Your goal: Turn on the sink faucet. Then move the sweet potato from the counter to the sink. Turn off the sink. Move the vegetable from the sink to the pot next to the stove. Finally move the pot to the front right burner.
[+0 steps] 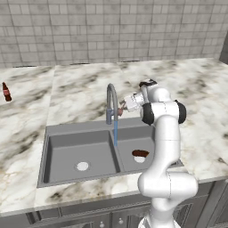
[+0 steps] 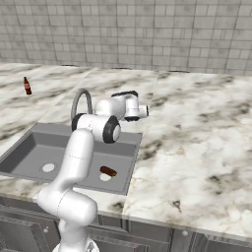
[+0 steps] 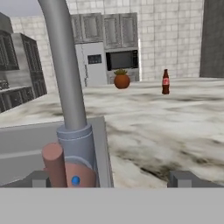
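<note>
The sink faucet [image 1: 111, 101] stands behind the grey double sink [image 1: 58, 133], and a thin blue stream of water [image 1: 116, 132] falls from its spout. The sweet potato [image 1: 140, 153] lies on the drain of the narrower right bowl, also seen as the sweet potato [image 2: 108, 171]. My gripper [image 1: 121, 108] is open at the faucet's base on its right side. In the hand view the gripper [image 3: 111, 179] faces the faucet stem [image 3: 70, 87]. The reddish lever [image 3: 54, 164] stands just inside the left fingertip [image 3: 38, 178], untouched.
A dark red bottle [image 1: 6, 91] stands far left on the marble counter [image 1: 196, 89]; it is the bottle [image 3: 165, 82] in the hand view, next to a round brown plant pot [image 3: 121, 80]. A tiled wall runs behind the counter.
</note>
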You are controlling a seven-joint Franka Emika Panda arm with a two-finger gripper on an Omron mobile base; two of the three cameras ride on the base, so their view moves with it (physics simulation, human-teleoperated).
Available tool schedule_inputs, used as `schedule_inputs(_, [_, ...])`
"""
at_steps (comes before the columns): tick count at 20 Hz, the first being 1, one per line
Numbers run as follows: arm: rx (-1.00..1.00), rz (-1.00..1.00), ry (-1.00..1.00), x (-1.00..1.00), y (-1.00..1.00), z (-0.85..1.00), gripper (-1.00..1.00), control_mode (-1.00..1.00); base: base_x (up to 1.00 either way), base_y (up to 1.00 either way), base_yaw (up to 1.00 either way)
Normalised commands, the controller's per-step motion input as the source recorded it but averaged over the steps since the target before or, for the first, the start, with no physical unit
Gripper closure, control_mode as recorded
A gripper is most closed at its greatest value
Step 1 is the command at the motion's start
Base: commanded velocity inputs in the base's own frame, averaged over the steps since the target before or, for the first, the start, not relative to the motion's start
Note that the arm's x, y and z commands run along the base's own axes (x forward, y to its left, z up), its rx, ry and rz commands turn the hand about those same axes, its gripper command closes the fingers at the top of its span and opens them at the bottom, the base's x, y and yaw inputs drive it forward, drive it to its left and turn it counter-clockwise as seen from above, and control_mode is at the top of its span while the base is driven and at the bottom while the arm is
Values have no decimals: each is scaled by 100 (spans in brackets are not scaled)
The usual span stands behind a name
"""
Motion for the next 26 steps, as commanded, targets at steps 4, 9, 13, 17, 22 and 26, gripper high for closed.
schedule_inputs(4, [0, 0, 4, 0, 39, 4, -100, -100, 0, 0, 0])
schedule_inputs(9, [0, 0, 5, 0, 52, 4, -100, -100, 0, 0, 0])
schedule_inputs(13, [0, 0, 4, 0, 52, 0, -100, -100, 0, 0, 0])
schedule_inputs(17, [0, 0, 3, 0, 52, 1, -100, -100, 0, 0, 0])
schedule_inputs(22, [0, 0, 3, 0, 53, 1, -100, -100, 0, 0, 0])
schedule_inputs(26, [0, 0, 1, 0, 38, 0, -100, -100, 0, 0, 0])
